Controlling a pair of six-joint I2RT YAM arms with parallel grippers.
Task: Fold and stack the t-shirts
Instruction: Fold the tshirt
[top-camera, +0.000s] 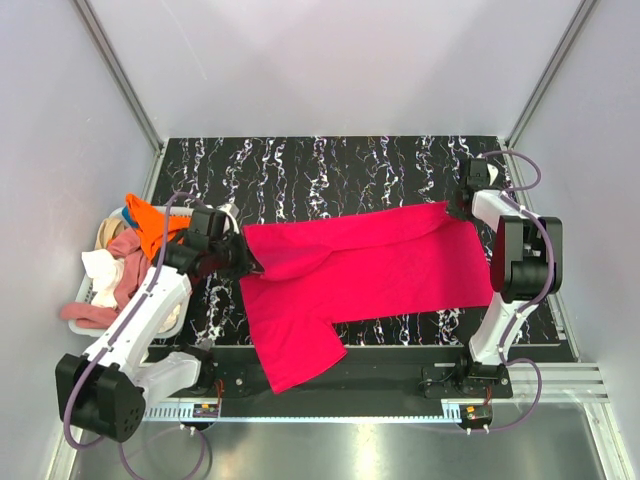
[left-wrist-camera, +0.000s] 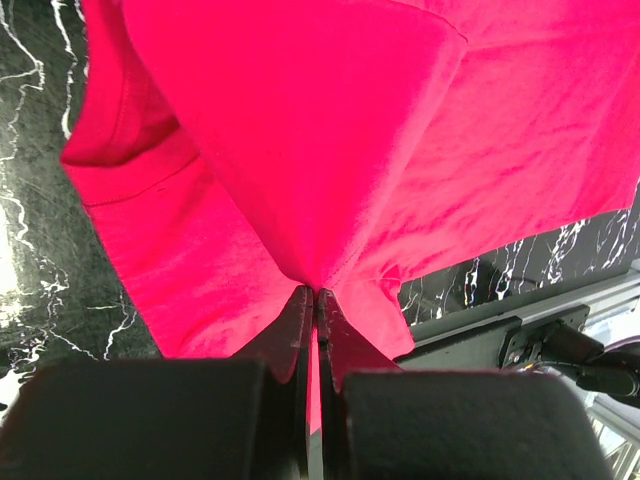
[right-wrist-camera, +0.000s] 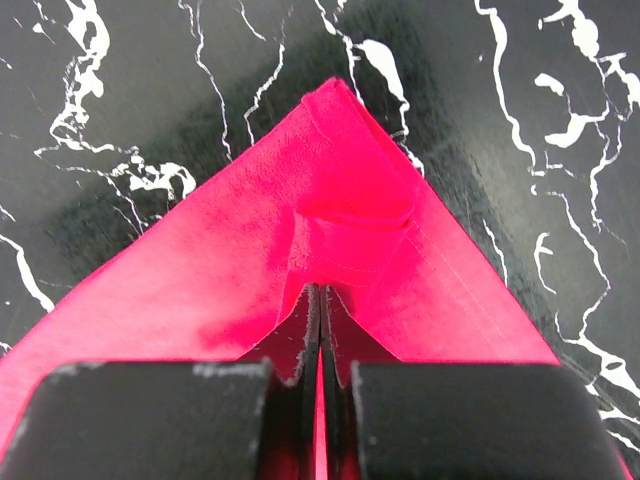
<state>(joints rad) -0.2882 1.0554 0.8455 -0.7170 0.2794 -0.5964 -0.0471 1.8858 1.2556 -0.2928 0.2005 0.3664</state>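
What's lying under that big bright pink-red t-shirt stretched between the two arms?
Only the black white-veined tabletop shows around the bright pink-red t-shirt, and one sleeve reaches past the table's near edge. Anything beneath the cloth is covered.

You have a black desk (top-camera: 330, 170) veined with white, enclosed by pale grey walls (top-camera: 330, 60) with metal posts (top-camera: 120, 72) in the far corners. A white slotted basket (top-camera: 84, 292) sits at its left edge, and a brushed metal ledge (top-camera: 350, 450) runs along the near side.
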